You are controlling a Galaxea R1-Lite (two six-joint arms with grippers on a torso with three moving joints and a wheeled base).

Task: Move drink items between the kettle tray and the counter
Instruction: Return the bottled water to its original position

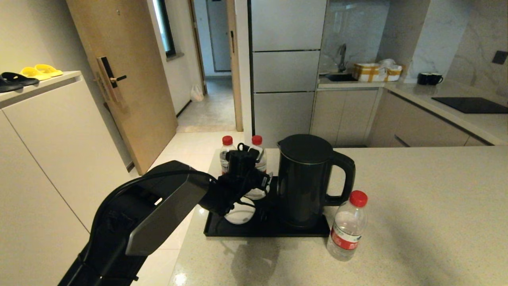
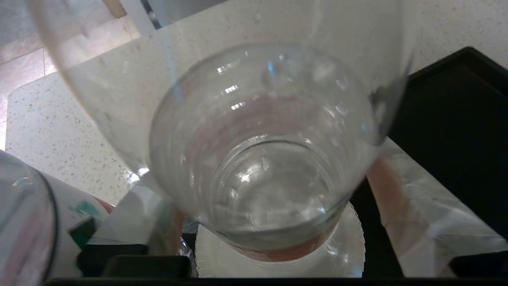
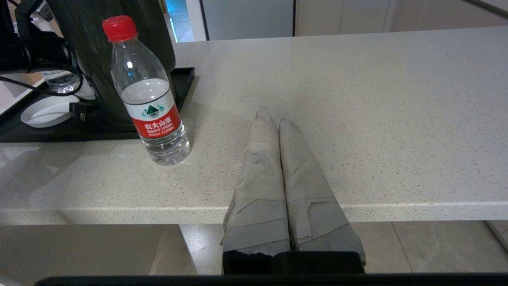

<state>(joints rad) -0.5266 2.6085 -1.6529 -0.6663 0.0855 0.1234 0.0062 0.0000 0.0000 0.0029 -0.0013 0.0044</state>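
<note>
My left gripper [image 1: 254, 176] is open around a clear red-capped water bottle [image 1: 257, 153], its taped fingers [image 2: 412, 210] on either side of the body [image 2: 262, 159]. The bottle's base is close to a white dish [image 3: 47, 111] on the black kettle tray [image 1: 222, 232]. A second bottle [image 1: 227, 151] stands behind the gripper at the tray's far left corner. The third bottle [image 1: 348, 230] stands on the beige counter [image 1: 428, 214], just off the tray's front right corner. My right gripper [image 3: 274, 115] is shut and empty, over the counter's near edge, to the right of that bottle [image 3: 149, 95].
The black kettle [image 1: 305, 178] stands on the tray's right half, handle facing right, close beside the bottle in my open left gripper. A second white dish [image 1: 239, 212] lies under my left wrist. The counter's left edge drops to the floor beside the tray. A black cooktop [image 1: 470, 104] lies far back right.
</note>
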